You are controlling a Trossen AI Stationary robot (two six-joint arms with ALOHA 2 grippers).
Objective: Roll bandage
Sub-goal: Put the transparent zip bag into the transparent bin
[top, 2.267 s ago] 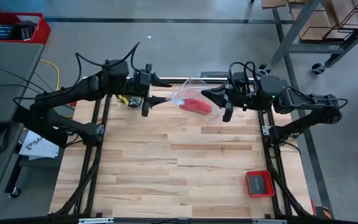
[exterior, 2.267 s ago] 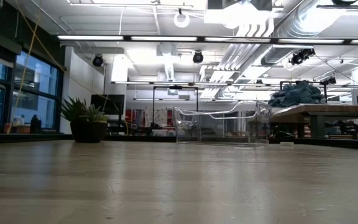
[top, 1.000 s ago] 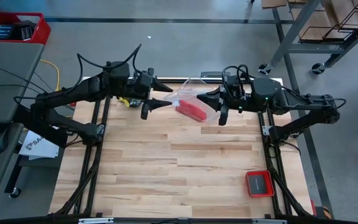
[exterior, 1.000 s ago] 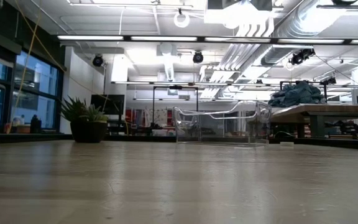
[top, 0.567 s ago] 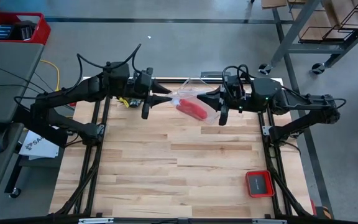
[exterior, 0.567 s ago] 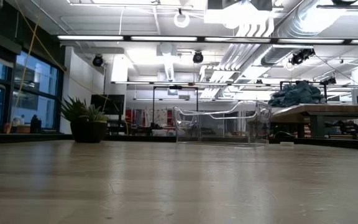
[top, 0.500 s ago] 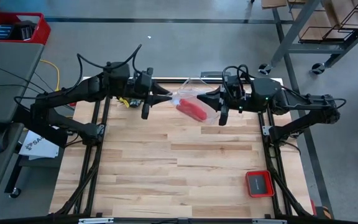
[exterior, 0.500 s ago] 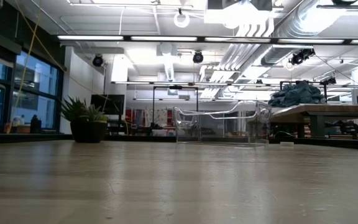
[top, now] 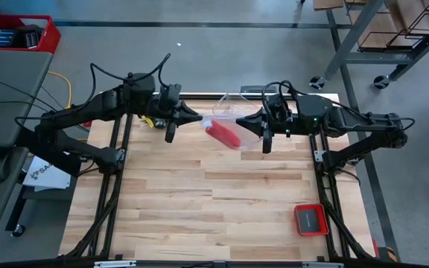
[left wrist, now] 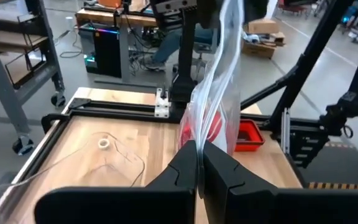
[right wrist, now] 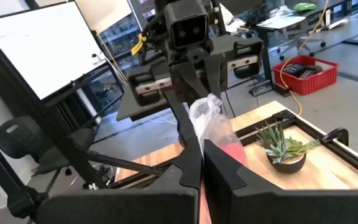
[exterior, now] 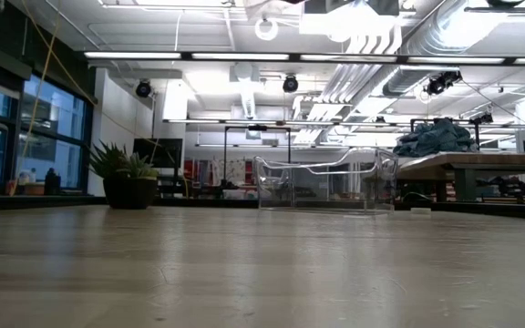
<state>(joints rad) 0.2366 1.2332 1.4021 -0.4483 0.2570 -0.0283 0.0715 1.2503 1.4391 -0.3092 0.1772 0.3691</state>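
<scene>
Above the wooden table [top: 222, 201], both claws pinch the bagged bandage [top: 224, 135].

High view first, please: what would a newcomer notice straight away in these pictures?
The clear plastic bag stretched in the air over the far edge of the table, with the red bandage inside it. The left gripper and right gripper are each shut on an end of the bag, facing each other. A small red tray sits alone near the table's front right corner.
</scene>
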